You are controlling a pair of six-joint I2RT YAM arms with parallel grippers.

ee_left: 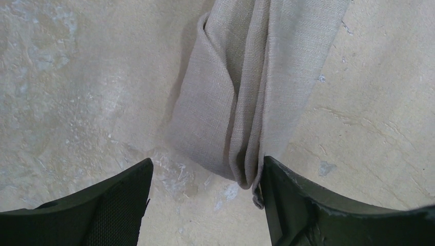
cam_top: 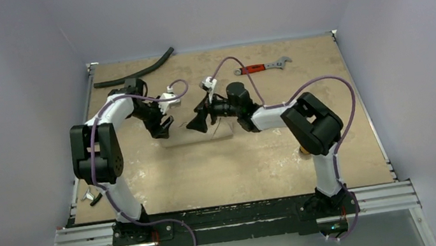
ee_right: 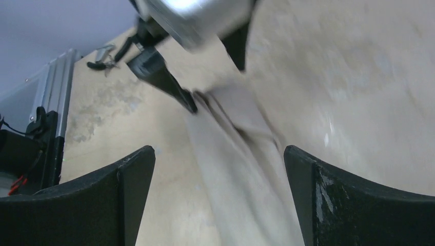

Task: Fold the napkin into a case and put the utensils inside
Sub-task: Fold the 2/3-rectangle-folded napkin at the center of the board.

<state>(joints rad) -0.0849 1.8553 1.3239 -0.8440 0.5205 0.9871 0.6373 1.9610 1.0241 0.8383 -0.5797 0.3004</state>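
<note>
The beige napkin (cam_top: 217, 134) lies mid-table, folded into a long narrow strip (ee_left: 246, 87). My left gripper (cam_top: 164, 125) hovers over its left end, jaws apart (ee_left: 208, 160); the strip's end corner brushes the right finger (ee_left: 287, 195), and nothing is pinched. My right gripper (cam_top: 197, 124) faces it from the right, open wide (ee_right: 219, 148), with the blurred strip (ee_right: 241, 184) lying on the table below the gap. A small gold tip (cam_top: 303, 149) shows beside the right arm's elbow; the rest of the utensils is hidden.
A red-handled wrench (cam_top: 262, 66) lies at the back right and a curved black hose (cam_top: 134, 70) at the back left. A small silver-and-black object (cam_top: 90, 195) sits by the left edge. A metal rail (cam_top: 235, 217) runs along the near edge.
</note>
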